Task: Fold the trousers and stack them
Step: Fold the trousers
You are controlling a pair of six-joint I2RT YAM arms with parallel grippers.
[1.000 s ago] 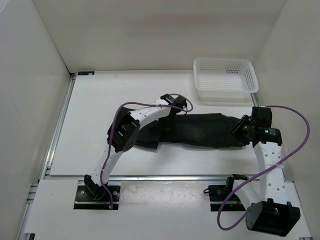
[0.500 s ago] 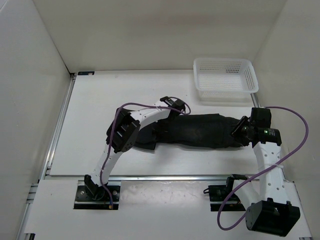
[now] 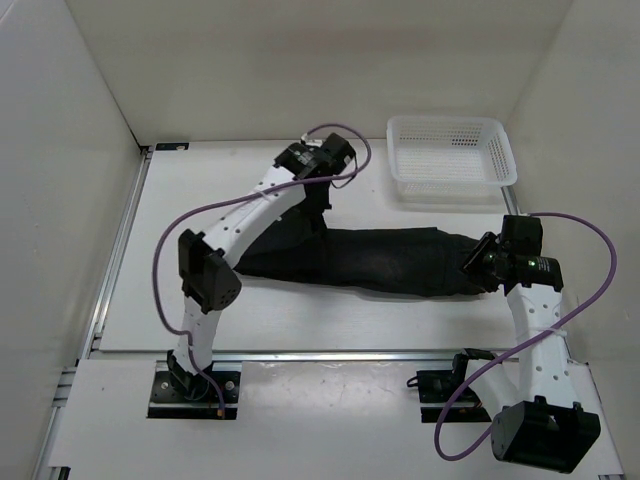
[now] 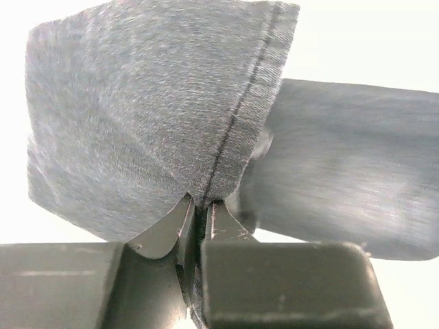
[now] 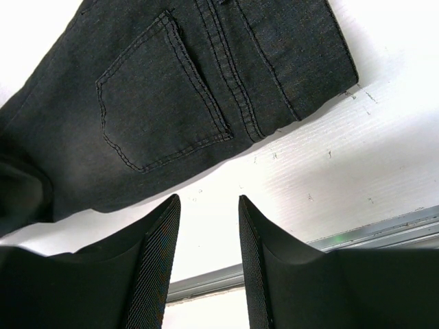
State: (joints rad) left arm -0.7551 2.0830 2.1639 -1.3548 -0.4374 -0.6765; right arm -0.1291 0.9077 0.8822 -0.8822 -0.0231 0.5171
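Observation:
The black trousers (image 3: pixel 380 262) lie stretched across the middle of the table, waist end to the right. My left gripper (image 3: pixel 316 192) is shut on a seamed fold of the trousers (image 4: pixel 171 116) and holds that left end up and toward the back; the jaws (image 4: pixel 202 203) pinch the cloth at the seam. My right gripper (image 3: pixel 480 262) hovers by the waist end. In the right wrist view it (image 5: pixel 206 199) stands open with nothing between its fingers, just short of the back pocket (image 5: pixel 161 96) and the waistband.
A white mesh basket (image 3: pixel 452 121) stands at the back right, a little behind the trousers' waist end. A metal rail (image 3: pixel 330 354) runs along the table's near edge, and white walls close in the left, back and right sides.
My left gripper has shut on the trousers' left end and moved up and toward the back, drawing the cloth out with it. The right arm has not moved.

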